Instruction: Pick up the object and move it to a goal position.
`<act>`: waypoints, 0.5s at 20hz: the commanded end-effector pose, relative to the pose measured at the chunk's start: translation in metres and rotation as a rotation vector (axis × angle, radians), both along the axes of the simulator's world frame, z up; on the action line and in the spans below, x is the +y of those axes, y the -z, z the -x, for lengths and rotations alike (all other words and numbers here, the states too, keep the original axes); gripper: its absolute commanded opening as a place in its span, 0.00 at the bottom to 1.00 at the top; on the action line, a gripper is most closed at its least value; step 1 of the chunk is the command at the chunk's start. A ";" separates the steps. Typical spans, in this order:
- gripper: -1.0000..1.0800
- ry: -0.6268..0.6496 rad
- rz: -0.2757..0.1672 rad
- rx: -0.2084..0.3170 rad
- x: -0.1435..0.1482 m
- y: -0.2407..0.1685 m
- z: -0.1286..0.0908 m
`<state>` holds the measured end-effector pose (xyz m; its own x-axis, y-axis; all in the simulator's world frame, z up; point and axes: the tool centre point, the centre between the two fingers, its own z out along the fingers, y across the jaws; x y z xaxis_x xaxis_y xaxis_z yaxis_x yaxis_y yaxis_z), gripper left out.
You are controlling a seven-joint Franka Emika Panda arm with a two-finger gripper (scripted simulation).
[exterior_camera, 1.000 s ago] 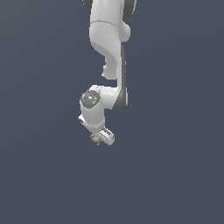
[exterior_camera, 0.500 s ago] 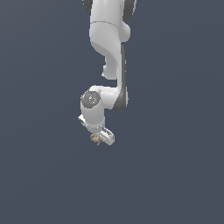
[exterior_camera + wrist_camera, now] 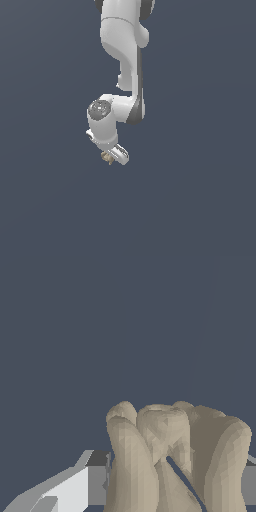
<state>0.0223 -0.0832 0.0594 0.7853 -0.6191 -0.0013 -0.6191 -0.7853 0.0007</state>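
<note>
The object (image 3: 106, 158) is a small tan, knobbly lump peeking out beneath the white arm's hand in the exterior view. In the wrist view the object (image 3: 172, 458) fills the lower middle, lumpy and beige, sitting between the grey-white fingers (image 3: 65, 491). My gripper (image 3: 111, 157) is shut on it; most of the object is hidden behind the hand in the exterior view. The gripper and object appear lifted, with only flat dark ground around them.
The white arm (image 3: 125, 55) comes down from the top of the exterior view. A plain dark blue-grey surface (image 3: 200, 200) spreads all around.
The hand with the object has shifted slightly upward in the exterior view; the grip on the object stays the same.
</note>
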 end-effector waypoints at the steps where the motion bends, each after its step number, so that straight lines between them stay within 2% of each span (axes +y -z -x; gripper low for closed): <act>1: 0.00 0.001 0.000 -0.001 -0.006 -0.014 -0.003; 10: 0.00 0.001 0.000 -0.002 -0.039 -0.091 -0.016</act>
